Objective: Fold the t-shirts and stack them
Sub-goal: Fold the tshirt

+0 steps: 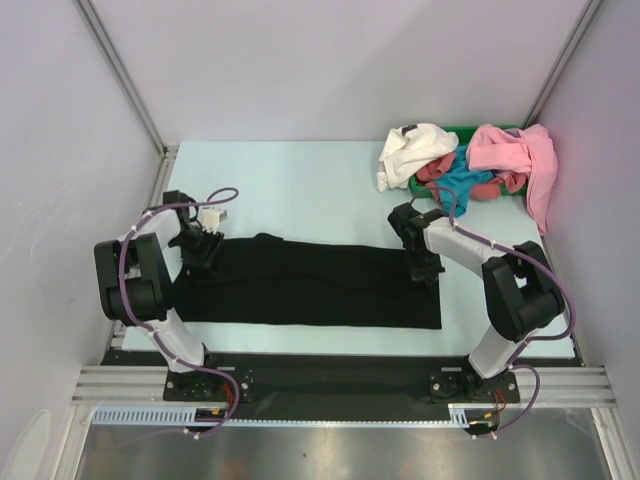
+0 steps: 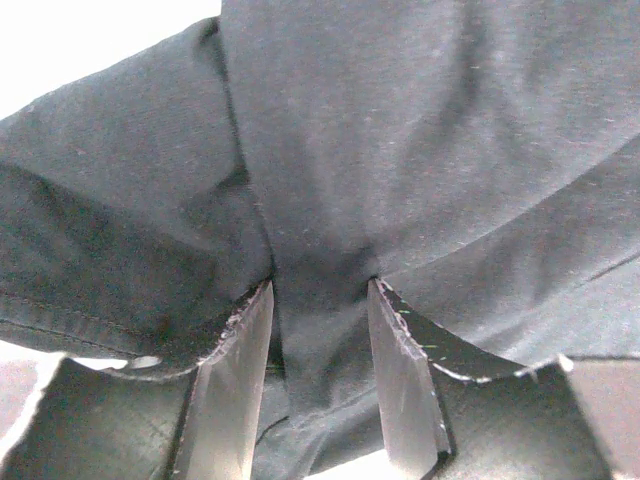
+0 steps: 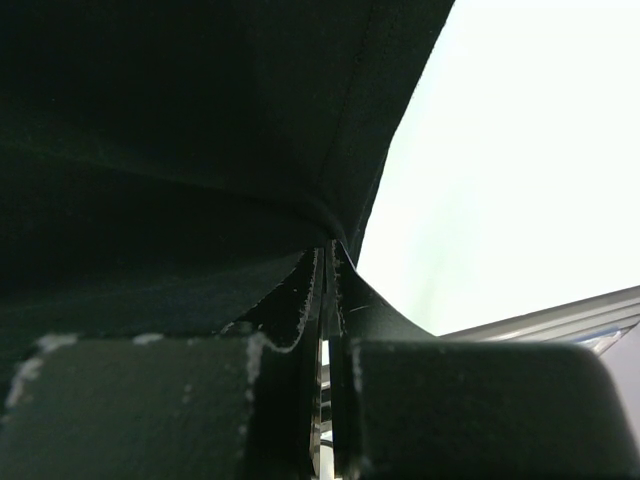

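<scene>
One black t-shirt (image 1: 310, 285) lies spread across the near worktop (image 1: 300, 180), apparently being folded. The right end effector (image 3: 328, 250) is clamped on its right edge. The left end effector (image 2: 320, 290) stands part-way apart astride a cloth ridge; I cannot tell whether it grips. The next move likely calls for a sure hold at both ends, so the edge carries over evenly. Far right, four more are heaped on a green tray (image 1: 462, 129): one white t-shirt (image 1: 410, 150), one red t-shirt (image 1: 435, 170), one teal t-shirt (image 1: 462, 182) and one pink t-shirt (image 1: 510, 150).

Pale walls (image 1: 300, 60) enclose a light tabletop (image 1: 300, 180), evenly lit.
</scene>
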`<action>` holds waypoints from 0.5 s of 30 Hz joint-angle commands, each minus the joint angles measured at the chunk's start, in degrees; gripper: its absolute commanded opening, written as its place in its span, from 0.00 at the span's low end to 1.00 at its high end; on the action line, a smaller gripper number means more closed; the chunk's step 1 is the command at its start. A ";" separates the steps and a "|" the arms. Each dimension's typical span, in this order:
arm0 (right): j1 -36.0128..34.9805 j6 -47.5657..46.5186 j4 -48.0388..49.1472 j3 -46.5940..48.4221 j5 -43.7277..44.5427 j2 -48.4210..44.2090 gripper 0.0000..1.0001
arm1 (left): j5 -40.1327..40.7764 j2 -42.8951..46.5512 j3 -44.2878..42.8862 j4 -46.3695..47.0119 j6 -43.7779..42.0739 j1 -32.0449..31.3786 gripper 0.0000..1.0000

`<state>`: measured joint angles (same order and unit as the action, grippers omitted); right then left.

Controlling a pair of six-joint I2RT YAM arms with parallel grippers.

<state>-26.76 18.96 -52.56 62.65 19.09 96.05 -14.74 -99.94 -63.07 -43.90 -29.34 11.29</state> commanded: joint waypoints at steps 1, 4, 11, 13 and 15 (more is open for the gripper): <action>-0.22 0.82 0.00 -0.51 1.47 -2.18 0.00 | 3.31 -0.34 0.66 2.15 0.60 0.49 0.49; -0.22 0.81 0.17 -0.60 1.56 -2.10 0.00 | 3.76 -0.17 1.46 1.98 0.43 0.58 0.50; -0.31 0.90 0.26 -0.60 1.47 -2.01 0.00 | 1.47 -0.17 2.69 0.13 0.60 0.58 0.42; -0.39 0.90 0.26 -0.51 1.65 -2.09 0.00 | 0.42 0.53 2.34 -1.09 -0.01 0.58 0.16; -0.31 0.90 0.09 -0.34 1.91 -2.10 0.00 | 0.59 1.32 1.20 -1.71 -0.63 0.75 0.00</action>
<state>-26.89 19.25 -52.31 62.24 19.20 96.01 -13.78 -100.14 -61.91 -43.07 -28.84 11.53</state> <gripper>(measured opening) 0.011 0.062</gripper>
